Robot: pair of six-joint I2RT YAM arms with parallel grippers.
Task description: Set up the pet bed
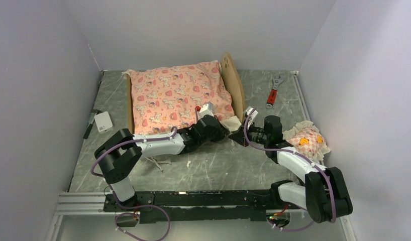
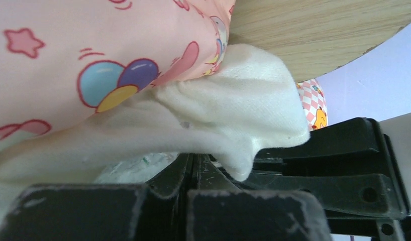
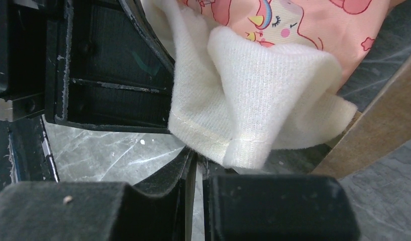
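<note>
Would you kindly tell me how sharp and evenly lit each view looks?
Top external view: soft, even light, sharp throughout, only faint shadows on the table. Left wrist view: the cream ruffle is crisp, the pink mattress slightly soft. Right wrist view: the ruffle's weave is sharp; the near fingers look dark.

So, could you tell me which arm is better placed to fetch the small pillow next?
Right: the pillow lies beside the right arm; the left arm would have to reach across it.
</note>
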